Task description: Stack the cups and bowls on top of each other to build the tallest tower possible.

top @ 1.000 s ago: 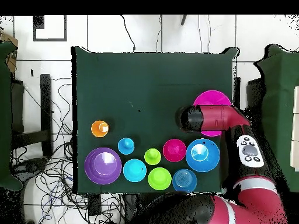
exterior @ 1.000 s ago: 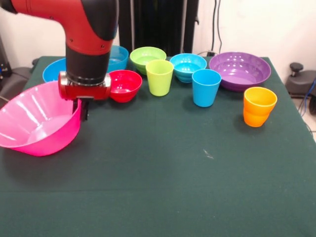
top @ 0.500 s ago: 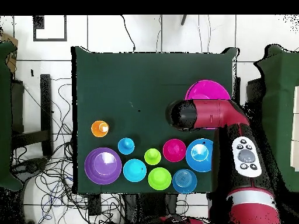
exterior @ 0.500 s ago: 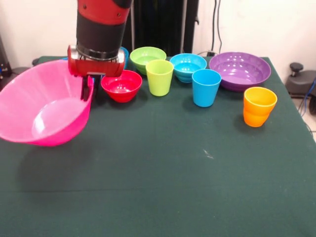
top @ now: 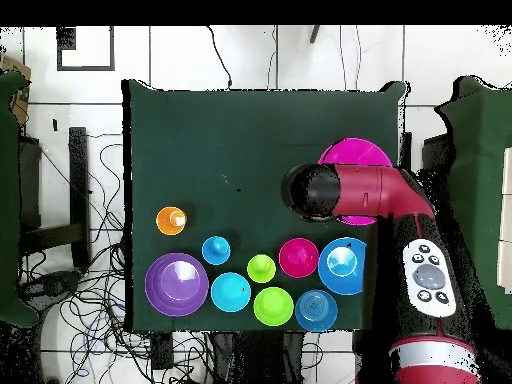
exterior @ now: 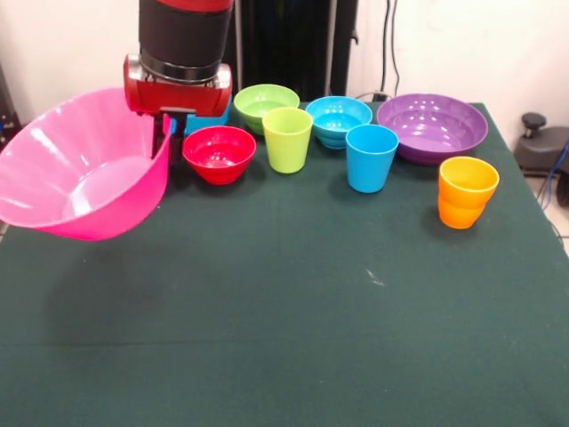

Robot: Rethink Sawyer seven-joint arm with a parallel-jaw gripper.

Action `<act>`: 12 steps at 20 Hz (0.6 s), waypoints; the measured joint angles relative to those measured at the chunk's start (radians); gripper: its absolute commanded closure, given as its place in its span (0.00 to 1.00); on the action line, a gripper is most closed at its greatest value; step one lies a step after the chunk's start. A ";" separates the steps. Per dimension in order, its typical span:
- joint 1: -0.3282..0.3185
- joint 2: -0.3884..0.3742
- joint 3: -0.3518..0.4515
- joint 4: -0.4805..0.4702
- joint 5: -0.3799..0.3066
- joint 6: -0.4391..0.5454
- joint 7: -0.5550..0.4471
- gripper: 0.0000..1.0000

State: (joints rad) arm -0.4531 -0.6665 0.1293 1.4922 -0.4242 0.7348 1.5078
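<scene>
Now that the pink bowl (exterior: 84,169) hangs tilted, higher off the table (exterior: 293,302) vs a sec ago, gripper (exterior: 165,133) probably pinching its rim; tower base en route.

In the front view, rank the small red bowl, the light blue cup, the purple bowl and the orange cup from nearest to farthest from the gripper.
Measured from the gripper, which is clamped on the pink bowl's rim at picture left:
1. Small red bowl, just to its right.
2. Light blue cup, mid-row.
3. Purple bowl and orange cup, both far right, the bowl nearer.
</scene>
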 measured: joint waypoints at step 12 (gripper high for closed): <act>0.003 -0.004 0.064 0.077 0.209 0.001 0.000 1.00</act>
State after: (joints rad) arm -0.4501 -0.6703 0.1938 1.5694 -0.2157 0.7355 1.5078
